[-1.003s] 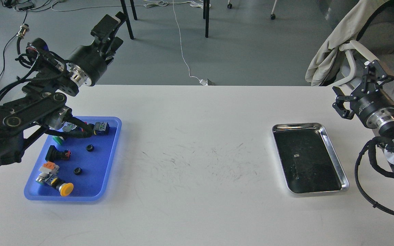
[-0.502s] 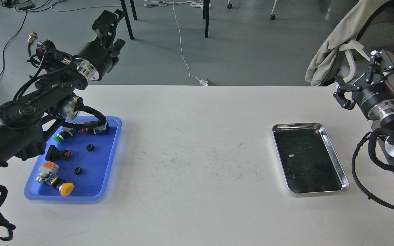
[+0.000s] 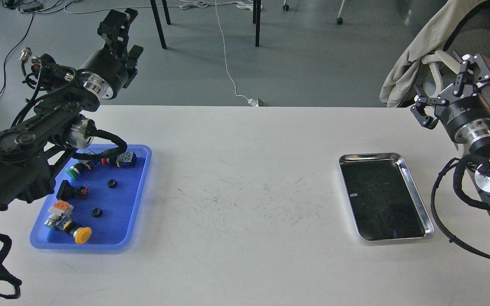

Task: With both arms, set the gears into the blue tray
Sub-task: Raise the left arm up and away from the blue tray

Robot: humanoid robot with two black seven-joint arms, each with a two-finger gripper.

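Note:
The blue tray (image 3: pixel 136 193) lies at the table's left. Two small black gears (image 3: pixel 111 183) (image 3: pixel 96 212) rest on its floor among several coloured push-button switches. My left gripper (image 3: pixel 125 36) is raised high beyond the table's far edge, above and behind the tray. Its fingers are apart with nothing between them. My right gripper (image 3: pixel 448 88) hovers off the table's far right corner, open and empty, well away from the blue tray.
A shiny silver tray (image 3: pixel 415 191) with a dark bottom sits at the right, with only a small speck in it. A chair draped with beige cloth (image 3: pixel 415 63) stands behind the right gripper. Black cables loop from both arms near the table's sides.
The left arm has turned a little and moved slightly to the left. The right gripper has risen slightly and drifted back. The gears have not moved.

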